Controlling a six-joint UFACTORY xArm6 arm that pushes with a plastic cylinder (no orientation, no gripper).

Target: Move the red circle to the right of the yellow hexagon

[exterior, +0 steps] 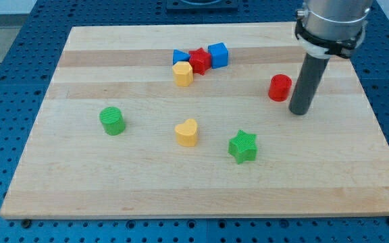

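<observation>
My tip [300, 111], a bare rod with no claw to spread or pinch, stands just right of the red circle [279, 88] at right of centre, presumably placed to shove it leftward toward the yellow hexagon [183, 73] at upper centre.

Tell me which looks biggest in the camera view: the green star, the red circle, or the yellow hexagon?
1. Green star, which looks biggest, though it sits nearer the view's bottom, so nearness may help.
2. Red circle and yellow hexagon look about alike; I won't rank them.
</observation>
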